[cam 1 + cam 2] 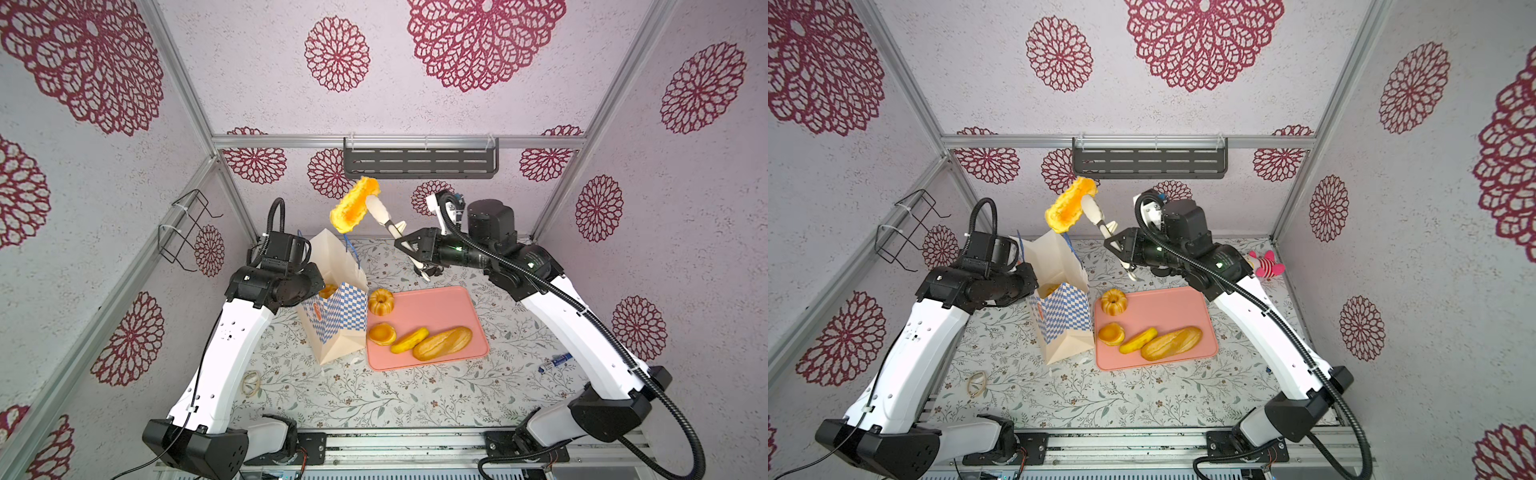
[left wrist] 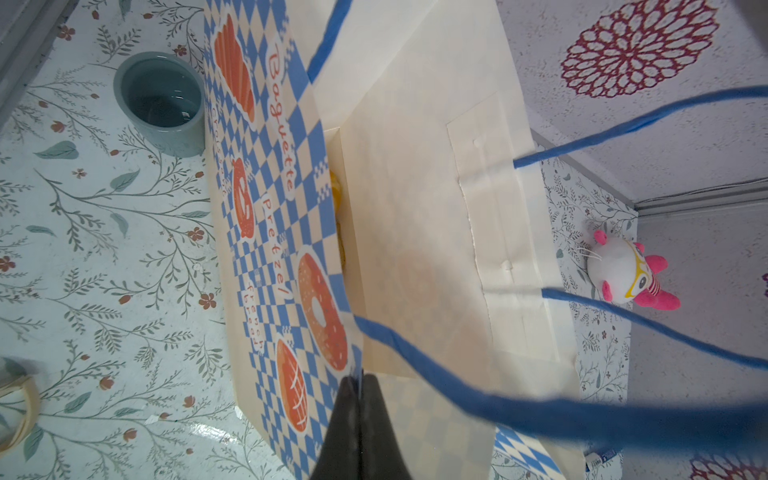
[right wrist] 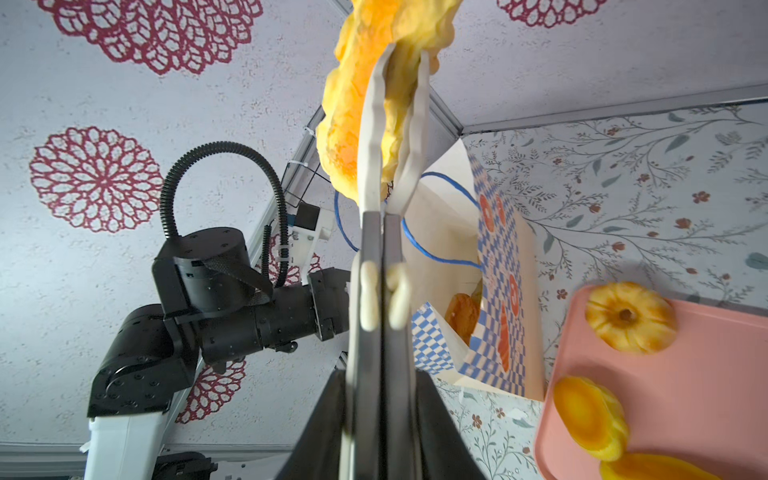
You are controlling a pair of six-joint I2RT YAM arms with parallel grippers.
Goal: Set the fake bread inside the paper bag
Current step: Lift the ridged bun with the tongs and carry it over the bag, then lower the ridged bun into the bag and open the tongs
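The paper bag (image 1: 336, 316) (image 1: 1063, 316) stands upright and open left of the pink tray (image 1: 436, 307). My left gripper (image 2: 353, 378) is shut on the bag's checkered rim (image 2: 291, 249). My right gripper (image 3: 377, 370) (image 1: 409, 245) is shut on cream tongs (image 3: 376, 291) (image 1: 388, 224). The tongs pinch a yellow-orange fake bread piece (image 1: 353, 203) (image 1: 1069, 203) (image 3: 357, 104) in the air above the bag's mouth. At least two pastries lie inside the bag. On the tray lie a fluted ring cake (image 1: 381, 302), a round bun (image 1: 382, 333), a slice (image 1: 409, 340) and a long loaf (image 1: 442, 343).
A pink-and-white plush toy (image 1: 1266, 264) (image 2: 623, 274) lies at the back right. A teal cup (image 2: 160, 104) stands beside the bag. A tape ring (image 1: 251, 384) lies front left, a marker (image 1: 555, 363) front right. A black shelf (image 1: 419, 160) and a wire rack (image 1: 183, 232) hang on the walls.
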